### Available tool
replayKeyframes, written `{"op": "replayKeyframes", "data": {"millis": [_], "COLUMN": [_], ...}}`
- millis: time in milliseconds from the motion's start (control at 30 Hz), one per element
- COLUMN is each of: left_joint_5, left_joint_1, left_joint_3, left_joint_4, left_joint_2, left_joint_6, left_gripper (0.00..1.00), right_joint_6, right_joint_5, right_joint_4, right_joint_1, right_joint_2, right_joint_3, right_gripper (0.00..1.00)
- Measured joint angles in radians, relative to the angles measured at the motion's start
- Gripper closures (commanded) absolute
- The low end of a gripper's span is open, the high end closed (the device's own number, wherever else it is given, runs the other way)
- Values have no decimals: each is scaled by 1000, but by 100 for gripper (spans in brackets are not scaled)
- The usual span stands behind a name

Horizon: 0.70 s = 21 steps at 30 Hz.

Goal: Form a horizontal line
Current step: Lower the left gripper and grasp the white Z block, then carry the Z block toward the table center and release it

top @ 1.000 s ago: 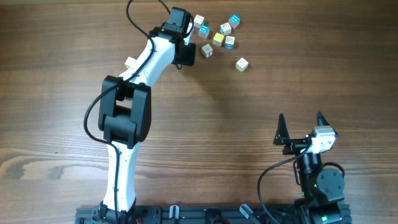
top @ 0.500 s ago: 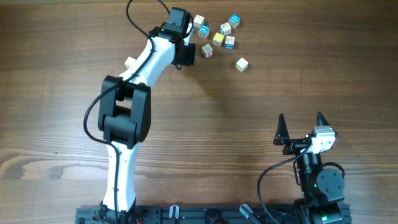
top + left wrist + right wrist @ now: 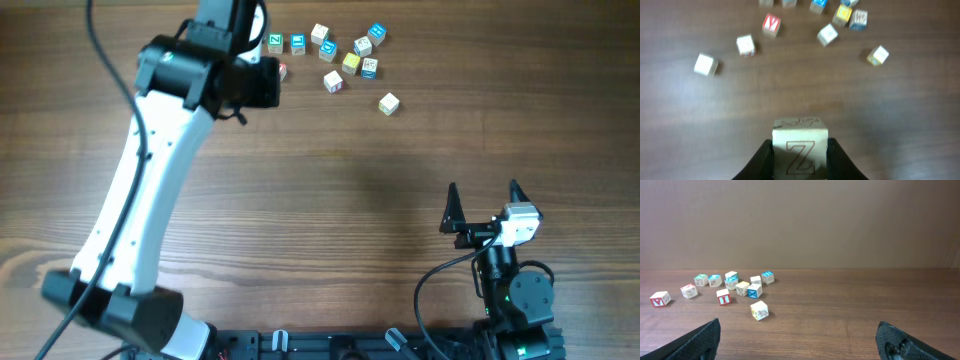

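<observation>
Left wrist view: left gripper (image 3: 800, 144) shut on the cream Z cube (image 3: 800, 152), loose cubes scattered beyond.
Both fingers (image 3: 762, 161) press the Z cube's sides; its lower edge is cut off by the frame, but it is held well clear of the table (image 3: 920, 125). A stretch of wood separates the Z cube from the rest. Beyond it to the left lie a cream cube (image 3: 746, 45) and a second cream cube (image 3: 705, 64), apart from each other and not edge to edge; farther off sits a red V cube (image 3: 771, 24). Coloured cubes at the top edge are cropped and blurred. Overhead, the left arm (image 3: 150, 190) hides the Z cube and its gripper. The right gripper (image 3: 482, 203) stands well apart from the Z cube, jaws spread wide and empty.
</observation>
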Motion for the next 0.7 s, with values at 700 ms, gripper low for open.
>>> {"op": "replayKeyframes", "data": {"millis": [700], "left_joint_5": [1], "left_joint_1": [-91], "left_joint_3": [-670], "left_joint_4": [448], "left_joint_2": [-27], "left_joint_6": [-367], "left_gripper": [88], "right_joint_6": [0], "right_joint_5": [0], "right_joint_4": [0], "right_joint_1": [0], "right_joint_2": [0], "right_joint_3": [0], "right_gripper": [0]}}
